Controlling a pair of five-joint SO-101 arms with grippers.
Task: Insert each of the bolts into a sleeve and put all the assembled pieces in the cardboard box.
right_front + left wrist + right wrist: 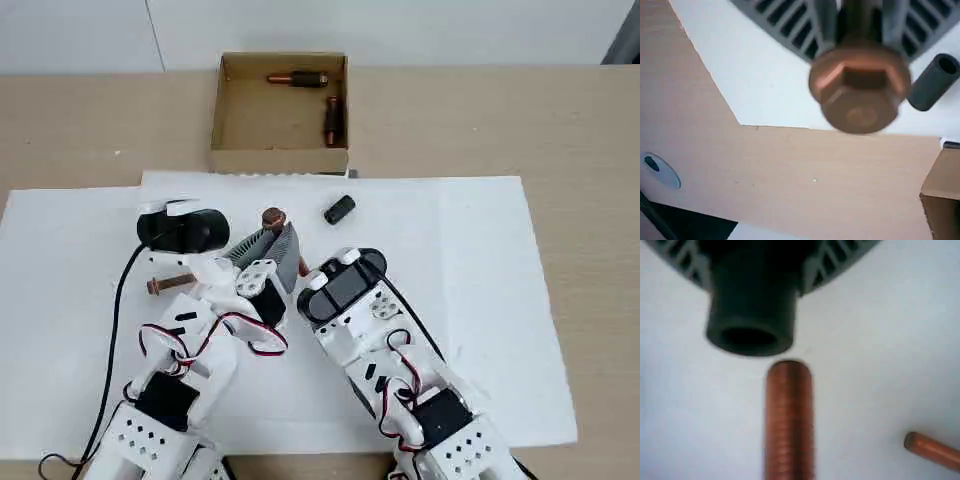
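My left gripper [272,240] [859,22] is shut on a copper bolt [273,218] [858,90], whose hex head faces the left wrist camera. My right gripper [752,265] is shut on a black sleeve [751,315], open end outward. The bolt's threaded tip [789,415] lies off to one side of the sleeve's opening, just short of it. In the high view the two grippers meet near the middle of the white sheet, and the right arm's wrist [342,285] covers the sleeve. The cardboard box [228,110] at the back holds two assembled pieces [297,78] [333,120].
A loose black sleeve [340,210] [933,82] lies on the white paper [470,260] between the grippers and the box. Another loose bolt [170,284] [932,450] lies on the paper by the left arm. The box's corner [940,185] shows beyond the bolt head.
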